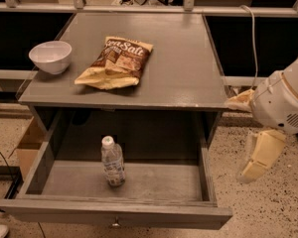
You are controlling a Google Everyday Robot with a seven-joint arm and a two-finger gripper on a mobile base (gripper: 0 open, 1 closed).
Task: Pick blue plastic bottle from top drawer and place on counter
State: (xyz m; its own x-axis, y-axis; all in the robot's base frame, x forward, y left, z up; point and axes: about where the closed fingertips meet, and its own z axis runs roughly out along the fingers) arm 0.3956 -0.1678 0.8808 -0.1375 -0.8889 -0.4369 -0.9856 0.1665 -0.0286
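Note:
The blue plastic bottle (112,161) stands upright in the open top drawer (114,213), left of the drawer's middle, white cap up. The counter (184,68) above it is the flat grey top of the cabinet. My gripper (258,156) hangs at the right of the view, outside the cabinet, beside the drawer's right wall and below the counter's front right corner. It holds nothing and is well apart from the bottle.
A chip bag (116,62) lies on the counter left of centre, and a white bowl (50,56) sits at the counter's left edge. Dark side shelves flank the cabinet. A cardboard box (27,148) stands on the floor at the left, and a cable (252,38) runs at the right.

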